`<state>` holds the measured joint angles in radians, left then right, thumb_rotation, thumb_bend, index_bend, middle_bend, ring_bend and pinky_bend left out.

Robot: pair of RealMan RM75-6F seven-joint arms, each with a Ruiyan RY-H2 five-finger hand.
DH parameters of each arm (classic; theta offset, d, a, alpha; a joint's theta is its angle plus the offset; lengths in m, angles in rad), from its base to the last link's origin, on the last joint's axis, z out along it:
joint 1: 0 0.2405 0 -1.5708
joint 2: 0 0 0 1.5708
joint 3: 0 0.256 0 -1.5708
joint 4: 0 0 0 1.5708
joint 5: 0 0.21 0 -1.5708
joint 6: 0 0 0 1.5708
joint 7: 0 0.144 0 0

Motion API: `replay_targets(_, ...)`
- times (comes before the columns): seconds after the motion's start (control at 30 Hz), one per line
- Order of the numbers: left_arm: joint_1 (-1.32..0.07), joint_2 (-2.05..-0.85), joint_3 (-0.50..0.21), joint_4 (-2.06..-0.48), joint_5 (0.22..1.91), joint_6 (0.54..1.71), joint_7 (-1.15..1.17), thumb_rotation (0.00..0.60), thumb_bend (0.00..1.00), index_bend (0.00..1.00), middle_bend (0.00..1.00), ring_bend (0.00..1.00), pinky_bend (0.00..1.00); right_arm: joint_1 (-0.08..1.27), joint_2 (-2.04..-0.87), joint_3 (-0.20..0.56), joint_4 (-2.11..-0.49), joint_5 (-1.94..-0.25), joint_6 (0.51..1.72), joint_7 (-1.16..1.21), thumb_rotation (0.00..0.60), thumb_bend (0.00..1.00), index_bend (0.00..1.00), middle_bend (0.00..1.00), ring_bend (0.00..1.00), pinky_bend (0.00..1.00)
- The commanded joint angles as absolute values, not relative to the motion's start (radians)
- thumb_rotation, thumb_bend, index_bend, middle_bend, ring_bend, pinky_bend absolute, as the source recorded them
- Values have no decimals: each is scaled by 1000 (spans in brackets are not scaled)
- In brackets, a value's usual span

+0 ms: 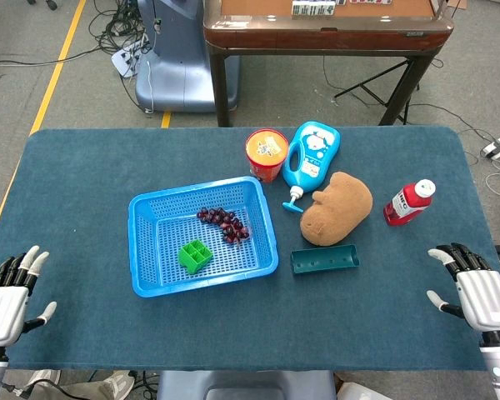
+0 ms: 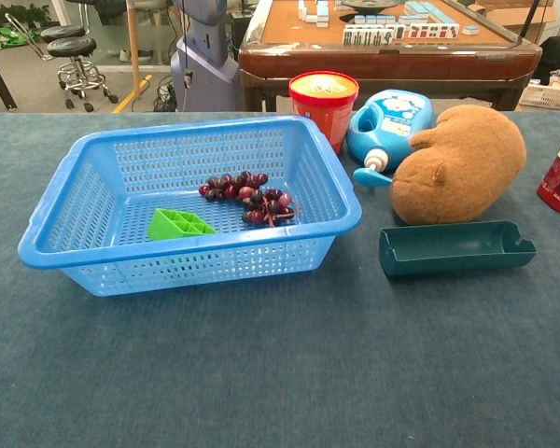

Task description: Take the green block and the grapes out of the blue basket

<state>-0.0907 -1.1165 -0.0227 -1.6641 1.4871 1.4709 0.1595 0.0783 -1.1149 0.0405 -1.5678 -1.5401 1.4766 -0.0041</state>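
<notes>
blue basket (image 2: 56, 247) with perforated walls, green block (image 2: 179, 224), dark purple grapes (image 2: 250, 198), teal tablecloth (image 2: 280, 373)

My head camera looks steeply down from above my near edge of the table (image 1: 83, 167), taking in the whole top, the floor beyond, and my left hand (image 1: 8, 296) and right hand (image 1: 475, 287) at the lower corners. My chest camera sits low and close, facing forward across the cloth. Both share the basket (image 1: 146, 250) (image 2: 47, 247) and the things right of it.
</notes>
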Motion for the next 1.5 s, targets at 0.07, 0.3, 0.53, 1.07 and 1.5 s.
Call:
replay_targets(0.07, -83, -1123, -29, -1664, 1479, 1485, 165, 600, 298, 0, 0, 0, 0, 78, -1108, 44, -1575, -1532, 1475, -9, 600, 152, 236, 229, 148, 253)
replay_targets(0.3, -81, -1120, -30, -1668, 1475, 1486, 166, 600, 298, 0, 0, 0, 0, 77, -1101, 48, -1584, -1534, 1484, -8, 600, 152, 236, 229, 148, 253)
replay_targets(0.53, -87, -1109, -37, -1664, 1488, 1486, 139, 600, 298, 0, 0, 0, 0, 74, -1082, 62, -1598, -1536, 1508, -20, 600, 152, 236, 229, 159, 254)
replay_targets(1.07, -279, -1082, -113, -1649, 1627, 1381, -69, 600, 298, 169, 130, 138, 103, 79, -1050, 71, -1651, -1537, 1510, -50, 600, 153, 236, 229, 170, 267)
replay_targets(1.5, -532, -1161, -165, -1613, 1626, 1117, -112, 600, 298, 195, 158, 142, 125, 81, -1044, 59, -1657, -1533, 1486, -49, 600, 153, 236, 229, 170, 292)
